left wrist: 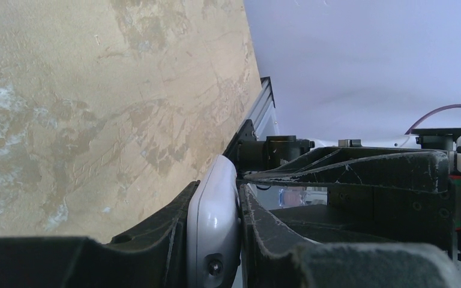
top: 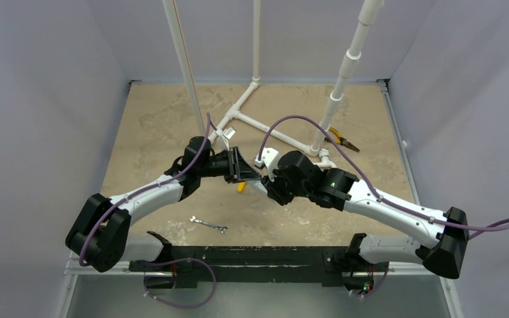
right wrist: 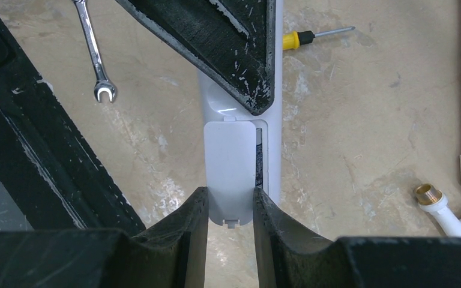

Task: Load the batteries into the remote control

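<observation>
The white remote control point(right wrist: 271, 150) is held in the air over the table, back side up in the right wrist view. My left gripper point(left wrist: 218, 192) is shut on its end point(left wrist: 216, 234); one left finger point(right wrist: 228, 42) covers its upper part. My right gripper point(right wrist: 230, 198) is shut on the edges of the white battery cover point(right wrist: 230, 162). The cover lies on the remote's back, slightly off to the left, with a dark strip of the compartment point(right wrist: 258, 162) showing. In the top view the two grippers meet at the table's middle point(top: 250, 176). No batteries show.
A yellow-handled screwdriver point(right wrist: 312, 37) lies under the remote, and a small wrench point(top: 209, 225) lies near the front. Yellow-handled pliers point(top: 341, 139) lie at the back right. A white PVC pipe frame point(top: 272, 132) with a brass fitting point(right wrist: 426, 193) stands behind.
</observation>
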